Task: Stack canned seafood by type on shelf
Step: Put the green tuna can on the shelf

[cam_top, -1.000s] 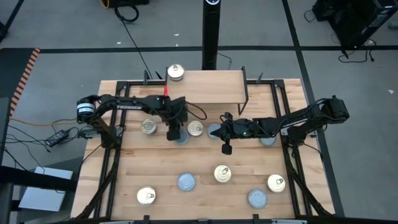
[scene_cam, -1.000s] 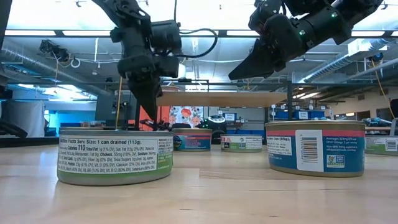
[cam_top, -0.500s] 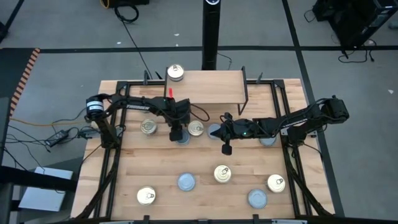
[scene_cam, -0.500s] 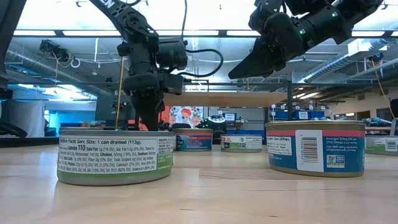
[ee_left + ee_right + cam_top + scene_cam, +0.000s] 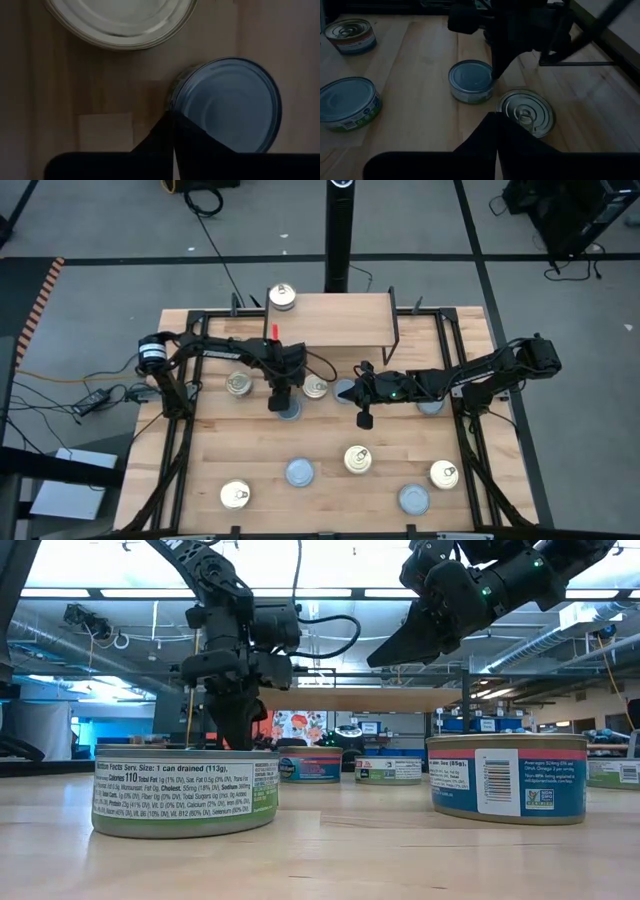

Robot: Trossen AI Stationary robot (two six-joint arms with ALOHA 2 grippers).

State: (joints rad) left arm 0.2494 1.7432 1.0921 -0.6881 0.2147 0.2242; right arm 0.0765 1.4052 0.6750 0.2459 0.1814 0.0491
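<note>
Closest to me along the front of the bench (image 5: 330,435), five tins wait untouched: gold tops (image 5: 234,495), (image 5: 358,459), (image 5: 444,474) and blue-grey tops (image 5: 299,473), (image 5: 414,499). Nothing is happening there.

Now the middle of the bench, and here's the change. A second ago my left claw (image 5: 281,402) was hanging part-way open over the blue-grey tin (image 5: 291,410). Now it has dropped to it and snapped fully shut. But look at the left wrist view: the two fingers (image 5: 173,120) are pressed together with nothing between them, their tips right at the rim of that tin (image 5: 230,105), which lies flat on the wood beside them. The right wrist view agrees: the left claw's tip (image 5: 495,74) touches the tin's edge (image 5: 470,81), not around it. So I read this as a closure on air, or perhaps a closed-tip nudge. Either way the tin isn't held, and no blue-grey tin has gone up.

My right claw (image 5: 365,418) hasn't budged. It is pinched shut and empty, hovering above the bench near another blue-grey tin (image 5: 345,390), with a gold-topped tin (image 5: 525,111) just ahead of it.

Farthest back, the shelf (image 5: 340,320) carries a single gold-topped tin (image 5: 282,297) at its left end, and the rest of the plank is bare. My judgement is that we're early in the job, and the left claw needs to reopen and straddle that tin before anything can be lifted.
</note>
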